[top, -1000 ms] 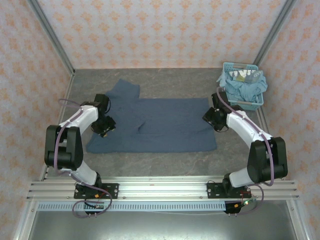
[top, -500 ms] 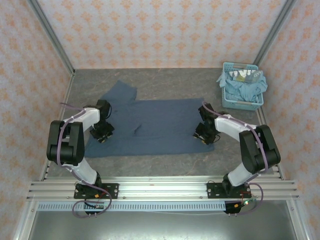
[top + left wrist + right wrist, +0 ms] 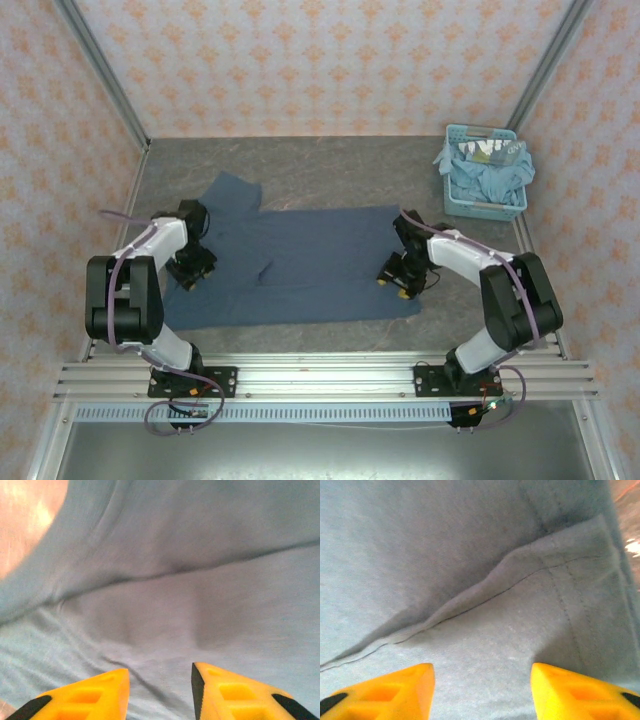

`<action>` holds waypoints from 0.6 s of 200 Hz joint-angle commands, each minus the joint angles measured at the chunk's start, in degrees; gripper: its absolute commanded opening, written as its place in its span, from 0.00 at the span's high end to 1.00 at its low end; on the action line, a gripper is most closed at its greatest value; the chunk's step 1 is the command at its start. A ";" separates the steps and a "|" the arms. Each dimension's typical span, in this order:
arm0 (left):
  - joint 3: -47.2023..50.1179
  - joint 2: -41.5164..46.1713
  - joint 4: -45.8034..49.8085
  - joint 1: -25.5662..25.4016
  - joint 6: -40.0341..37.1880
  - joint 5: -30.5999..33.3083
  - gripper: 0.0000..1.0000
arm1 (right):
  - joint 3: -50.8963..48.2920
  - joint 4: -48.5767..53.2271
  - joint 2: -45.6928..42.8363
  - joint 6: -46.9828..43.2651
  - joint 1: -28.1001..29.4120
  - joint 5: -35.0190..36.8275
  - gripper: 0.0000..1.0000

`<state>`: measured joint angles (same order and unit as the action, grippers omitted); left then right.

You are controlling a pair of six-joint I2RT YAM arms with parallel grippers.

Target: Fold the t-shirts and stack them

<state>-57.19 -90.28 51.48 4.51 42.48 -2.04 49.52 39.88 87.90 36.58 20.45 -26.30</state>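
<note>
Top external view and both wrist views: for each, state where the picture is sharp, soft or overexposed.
Top external: evenly lit and sharp, the t-shirt crisp on the table, shadows faint. Left wrist: fabric soft and slightly blurred, upper-left corner washed out pinkish. Right wrist: stitching readable, upper-right corner blown out.

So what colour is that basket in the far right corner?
The basket is light blue, with a lattice wall; it shows best in the top external view.

Left tool (image 3: 160, 670) and right tool (image 3: 482, 669) both point downward with jaws parted.
</note>
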 commanded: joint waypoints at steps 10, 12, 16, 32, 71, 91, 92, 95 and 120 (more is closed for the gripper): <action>-17.33 -4.70 0.77 -0.63 -1.88 0.58 0.56 | 8.06 -6.77 -6.19 -2.07 0.12 7.15 0.40; -18.61 -5.54 0.80 -0.69 -2.09 0.49 0.56 | 8.38 -7.52 -6.17 -2.29 0.14 7.43 0.40; -21.20 -7.20 0.96 -0.88 -2.47 0.32 0.55 | 9.34 -8.85 -6.12 -2.72 0.12 7.99 0.39; -31.28 -14.02 1.43 -1.54 -4.23 0.64 0.55 | 12.52 -14.83 -4.47 -4.12 -0.39 9.25 0.38; -51.29 -29.72 1.11 -1.79 -6.64 2.80 0.51 | 23.17 -20.72 4.53 -4.36 -4.03 7.39 0.38; -62.30 -37.86 2.02 -1.79 -7.35 2.81 0.49 | 28.61 -21.03 8.64 -4.91 -5.64 5.19 0.38; -62.93 -38.35 2.12 -1.79 -7.43 2.82 0.49 | 28.83 -21.00 8.93 -4.88 -5.75 5.07 0.38; -64.45 -39.45 2.29 -1.79 -7.59 3.23 0.48 | 29.58 -21.02 9.53 -4.96 -5.99 4.75 0.38; -78.72 -50.16 5.34 -1.61 -8.83 6.42 0.46 | 34.81 -19.32 13.48 -4.94 -7.26 1.83 0.38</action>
<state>-124.92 -134.02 52.29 2.72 35.99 -0.12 79.59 20.53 98.83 32.84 14.09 -21.96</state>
